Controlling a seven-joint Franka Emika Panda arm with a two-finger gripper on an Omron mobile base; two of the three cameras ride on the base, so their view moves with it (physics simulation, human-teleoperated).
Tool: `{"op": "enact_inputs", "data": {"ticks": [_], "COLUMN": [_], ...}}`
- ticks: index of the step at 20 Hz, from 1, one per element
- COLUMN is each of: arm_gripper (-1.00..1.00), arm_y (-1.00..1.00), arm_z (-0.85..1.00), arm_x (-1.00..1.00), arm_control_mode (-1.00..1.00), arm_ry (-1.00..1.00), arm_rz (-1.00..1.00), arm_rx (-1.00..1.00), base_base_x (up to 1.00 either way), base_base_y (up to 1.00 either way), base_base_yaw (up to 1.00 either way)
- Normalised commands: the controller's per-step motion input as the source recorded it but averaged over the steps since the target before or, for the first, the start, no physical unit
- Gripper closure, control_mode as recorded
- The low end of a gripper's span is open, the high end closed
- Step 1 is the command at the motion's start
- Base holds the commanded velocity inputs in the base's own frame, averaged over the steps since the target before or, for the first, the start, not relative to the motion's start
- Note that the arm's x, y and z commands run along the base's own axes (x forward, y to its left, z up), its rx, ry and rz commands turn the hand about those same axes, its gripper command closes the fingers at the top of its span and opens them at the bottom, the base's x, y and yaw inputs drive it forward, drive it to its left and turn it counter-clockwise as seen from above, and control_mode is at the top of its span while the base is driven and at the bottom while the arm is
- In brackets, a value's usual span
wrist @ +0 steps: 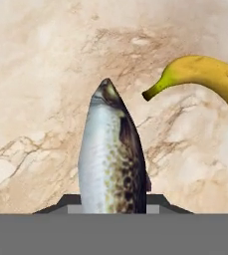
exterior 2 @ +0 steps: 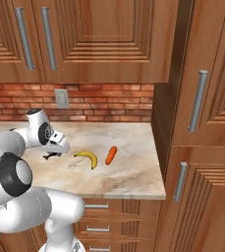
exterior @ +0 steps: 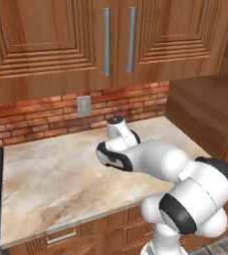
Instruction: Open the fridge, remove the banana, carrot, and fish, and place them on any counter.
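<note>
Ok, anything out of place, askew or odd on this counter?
Nothing stands out. The banana and carrot lie flat and apart on the counter; the fish is gripped in the end effector above it.

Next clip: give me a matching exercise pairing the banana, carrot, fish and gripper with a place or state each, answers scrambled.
Things:
1. banana
2. carrot
3. fish
4. gripper

Places or states:
A. held between the fingers above the counter
B. lying on the counter nearest the tall cabinet
C. shut on a speckled grey item
D. lying on the counter between the gripper and the orange item

Pairs: 1-D, 2-B, 3-A, 4-C
</note>
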Motion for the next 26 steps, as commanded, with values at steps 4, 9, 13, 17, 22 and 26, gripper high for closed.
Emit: {"op": "enact_inputs", "data": {"ticks": [4,9,13,17,22,26], "arm_gripper": [1.00,1.00,-1.00,-1.00,-1.00,-1.00], "arm_y": [-0.01,0.01,0.06,0.08,0.25,0.07], "arm_z": [-0.56,-0.36,-0.28,-0.02,0.17,0.74], "arm_x": [0.37,0.44,0.56,0.47,0.17,-0.63], "arm_control_mode": [-1.00,-1.00,-1.00,-1.00,-1.00,-1.00], "arm_ry": [0.00,0.00,0.00,0.00,0.00,-0.15], "arm_rz": [0.04,0.05,0.02,0.01,0.00,0.00], "arm_rx": [0.00,0.00,0.00,0.00,0.00,0.00], "base_base_x": [0.00,0.00,0.00,0.00,0.00,0.00], "base_base_y": [0.00,0.00,0.00,0.00,0.00,0.00], "base_base_yaw": [0.00,0.00,0.00,0.00,0.00,0.00]}}
